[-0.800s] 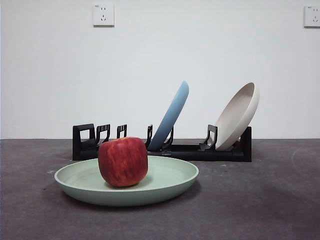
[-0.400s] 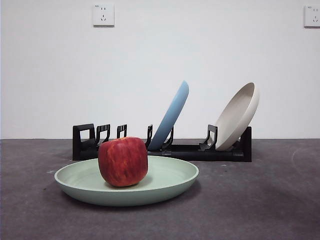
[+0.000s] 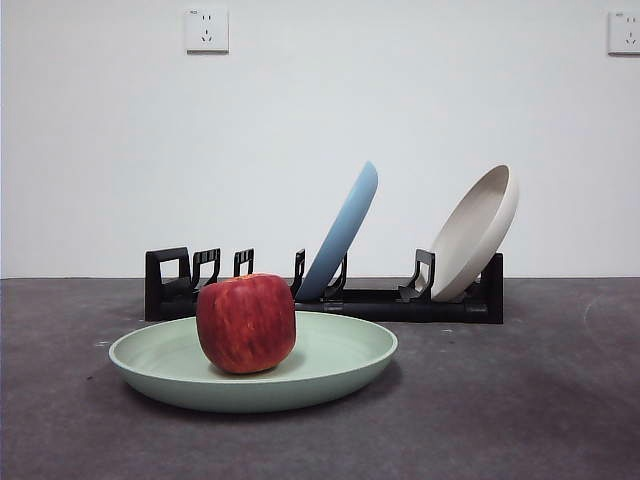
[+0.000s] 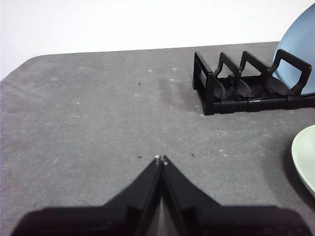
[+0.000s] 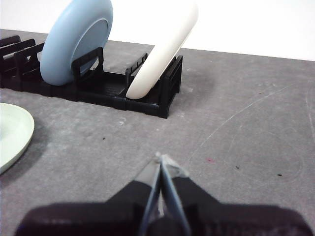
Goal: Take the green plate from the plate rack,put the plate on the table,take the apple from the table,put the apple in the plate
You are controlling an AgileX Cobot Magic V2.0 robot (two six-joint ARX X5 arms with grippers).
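The green plate (image 3: 330, 365) lies flat on the dark grey table (image 3: 520, 400) in front of the black plate rack (image 3: 180, 285). The red apple (image 3: 245, 322) sits upright in the plate, left of its middle. An edge of the plate shows in the left wrist view (image 4: 305, 160) and in the right wrist view (image 5: 12, 135). My left gripper (image 4: 161, 159) is shut and empty, over bare table apart from the rack (image 4: 236, 88). My right gripper (image 5: 160, 157) is shut and empty, over bare table before the rack's other end (image 5: 162, 93). Neither arm shows in the front view.
A light blue plate (image 3: 345, 230) leans in the rack's middle slots and a cream-white plate (image 3: 480, 230) leans at its right end. Both show in the right wrist view, blue (image 5: 76, 39) and cream (image 5: 162, 46). White wall with sockets (image 3: 207, 30) behind.
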